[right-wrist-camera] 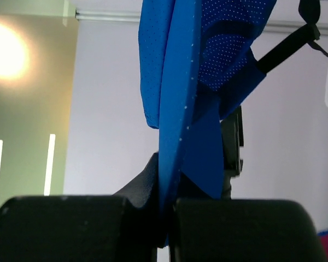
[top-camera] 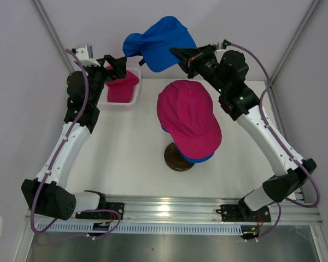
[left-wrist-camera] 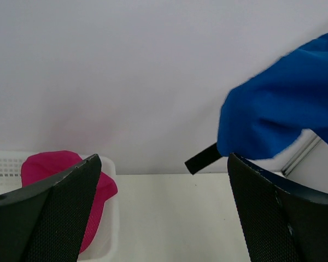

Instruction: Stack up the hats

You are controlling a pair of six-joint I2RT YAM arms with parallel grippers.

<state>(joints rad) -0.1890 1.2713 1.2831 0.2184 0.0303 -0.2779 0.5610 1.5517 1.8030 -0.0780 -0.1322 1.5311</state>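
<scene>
Table (top-camera: 126, 164): white, under both arms.
Right arm (top-camera: 262, 131): reaches up and inward, its wrist raised above the far edge of the table.
Left arm (top-camera: 65, 147): reaches forward, wrist above the far left corner.
Held blue cap (top-camera: 161, 43): hangs off the table, brim pinched in the right gripper (right-wrist-camera: 167, 204), crown trailing toward the left gripper (left-wrist-camera: 164, 158).
Top magenta cap (top-camera: 188, 117): on the stand, below and nearer than the right gripper's tip, brim pointing toward the arm bases.
White mesh basket (top-camera: 132, 101): just below and beside the left gripper.
Basket's magenta cap (left-wrist-camera: 49, 169): inside the basket, behind the left gripper's left finger.
Dark round base (top-camera: 177, 158): under the stacked caps.
Lower blue cap (top-camera: 199, 159): only an edge shows under the magenta brim.
Black strap (left-wrist-camera: 202, 158): dangles from the held cap, beyond the left gripper's fingertips, touching neither.
Left gripper state: spread wide, holding nothing.
Right gripper state: clamped tight on the blue brim.
</scene>
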